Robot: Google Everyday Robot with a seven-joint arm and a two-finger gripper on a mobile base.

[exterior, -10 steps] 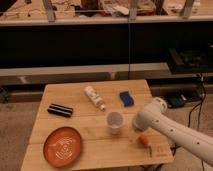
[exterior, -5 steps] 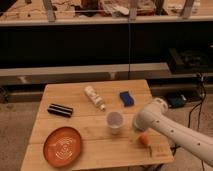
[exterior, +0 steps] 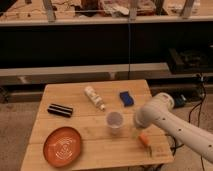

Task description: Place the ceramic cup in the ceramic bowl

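**Q:** Front edge of the wooden table (exterior: 100, 146), what's there?

**A:** Ceramic bowl (exterior: 62, 146), orange-red, flat on the top, front-left of the ceramic cup (exterior: 115, 122) and well apart from it. Nothing in it. Small orange obj. (exterior: 145, 139) front-right of the cup, near the table's right corner.

**Q:** Cup itself?

**A:** Upright, approx. mid-table, rim up, standing alone on the wood.

**Q:** Gripper?

**A:** Gripper (exterior: 135, 125) low over the table just right of the cup, at the end of the white arm (exterior: 165, 117) that comes in from the right. Contact w/ cup: none. Open or closed: can't tell, the arm's bulk hides it. Not seen carrying anything.

**Q:** Behind the cup?

**A:** Black oblong item (exterior: 60, 110) back-left of the cup. White bottle (exterior: 94, 97) lying on its side, behind the cup and slightly left. Blue block (exterior: 126, 98) behind the cup, slightly right. Dark shelving (exterior: 100, 45) beyond the table.
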